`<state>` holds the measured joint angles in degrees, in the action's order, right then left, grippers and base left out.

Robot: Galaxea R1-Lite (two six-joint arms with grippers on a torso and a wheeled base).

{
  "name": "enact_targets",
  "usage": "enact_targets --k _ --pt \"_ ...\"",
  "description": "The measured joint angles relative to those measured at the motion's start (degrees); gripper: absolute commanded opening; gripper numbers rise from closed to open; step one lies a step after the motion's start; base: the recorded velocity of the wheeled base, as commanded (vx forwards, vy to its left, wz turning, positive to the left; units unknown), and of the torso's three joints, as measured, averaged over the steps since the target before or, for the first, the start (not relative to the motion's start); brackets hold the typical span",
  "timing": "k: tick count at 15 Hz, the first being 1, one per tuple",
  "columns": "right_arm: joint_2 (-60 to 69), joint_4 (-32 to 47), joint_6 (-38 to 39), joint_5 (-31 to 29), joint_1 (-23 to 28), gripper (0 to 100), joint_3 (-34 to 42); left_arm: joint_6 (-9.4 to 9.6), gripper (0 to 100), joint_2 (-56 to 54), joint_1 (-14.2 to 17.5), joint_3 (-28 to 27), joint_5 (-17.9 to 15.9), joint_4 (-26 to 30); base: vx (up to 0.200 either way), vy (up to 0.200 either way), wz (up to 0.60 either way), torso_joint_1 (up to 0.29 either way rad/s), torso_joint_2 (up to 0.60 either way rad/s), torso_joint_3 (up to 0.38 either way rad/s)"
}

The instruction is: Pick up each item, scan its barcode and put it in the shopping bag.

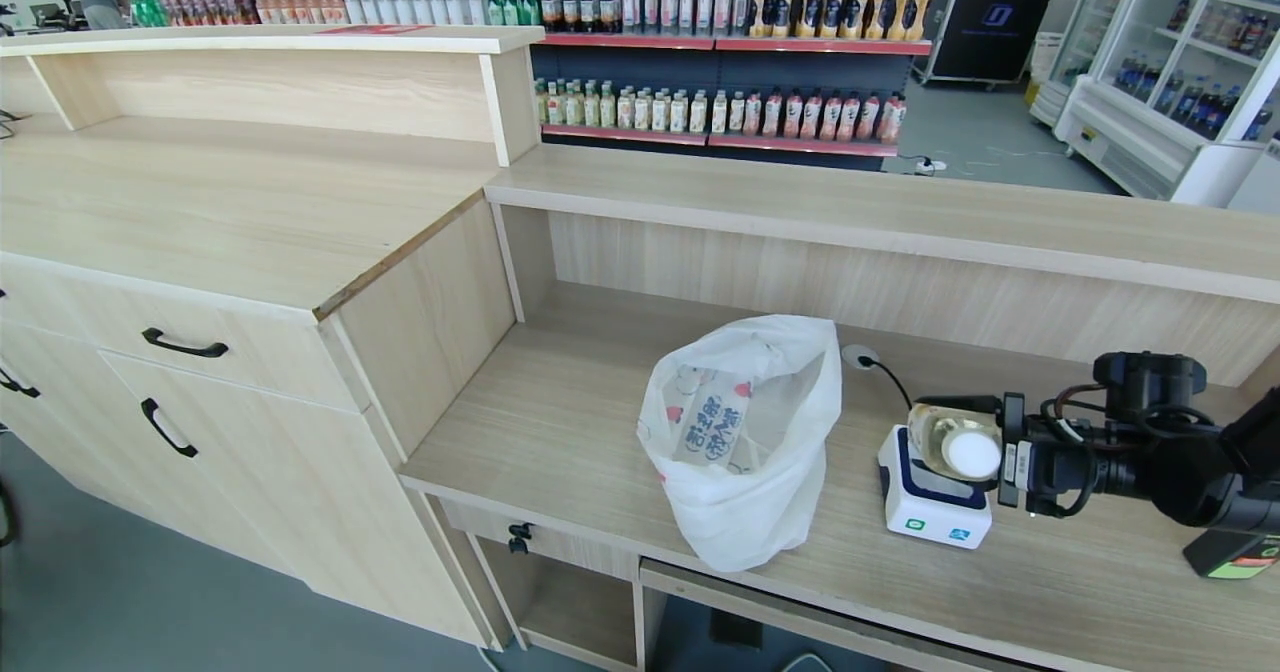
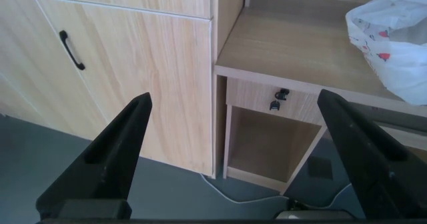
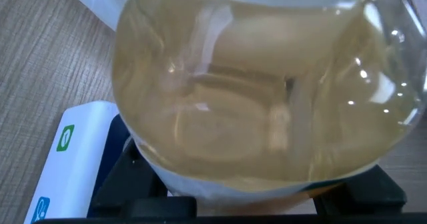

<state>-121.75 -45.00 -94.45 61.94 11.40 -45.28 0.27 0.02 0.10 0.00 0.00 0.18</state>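
Holding clear drink bottle (image 1: 950,442) sideways over scanner (image 1: 930,517), R gripper (image 1: 1010,452) clamped on it; smooth, liquid-heavy, prob slippery: grip mid-body. L gripper (image 2: 235,104) spread apart.

one bag (image 1: 770,517), one bottle (image 1: 935,432), one scanner (image 1: 935,519)

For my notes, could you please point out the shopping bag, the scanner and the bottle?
shopping bag (image 1: 752,514): head view, lower front wall.
scanner (image 1: 935,527): head view, white front face.
bottle (image 1: 972,454): head view, white cap.

Counter (image 1: 560,422) matt pale woodgrain; bag (image 1: 770,512) thin crinkled plastic; bottle (image 3: 267,84) clear glossy plastic.
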Motion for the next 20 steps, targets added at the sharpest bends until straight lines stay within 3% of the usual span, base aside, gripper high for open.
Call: enact_targets --k 9,11,13,16,18,20 --pt "-1.01 -0.22 0.27 0.07 -0.11 0 -0.41 0.0 100 0.0 -0.05 0.0 0.0 0.0 0.0 0.0 0.0 0.0 0.0 0.0" --pt "0.11 0.3 3.5 -0.17 -0.16 0 -1.79 0.0 100 -0.02 -0.02 0.0 0.0 0.0 0.0 0.0 0.0 0.0 0.0 0.0" --pt "4.11 1.38 13.19 -0.39 -0.02 0 -2.82 -0.02 100 -0.02 0.0 0.0 0.0 0.0 0.0 0.0 0.0 0.0 0.0 0.0" --pt "17.44 3.97 39.74 -5.61 2.63 0 -2.01 -0.02 100 0.0 -0.05 0.0 0.0 0.0 0.0 0.0 0.0 0.0 0.0 0.0" --pt "26.22 5.28 52.42 -16.04 7.34 0 1.78 0.0 100 -0.02 -0.05 0.0 0.0 0.0 0.0 0.0 0.0 0.0 0.0 0.0" --pt "32.31 6.02 55.54 -25.76 11.09 0 7.57 0.0 100 0.0 -0.02 0.0 0.0 0.0 0.0 0.0 0.0 0.0 0.0 0.0"
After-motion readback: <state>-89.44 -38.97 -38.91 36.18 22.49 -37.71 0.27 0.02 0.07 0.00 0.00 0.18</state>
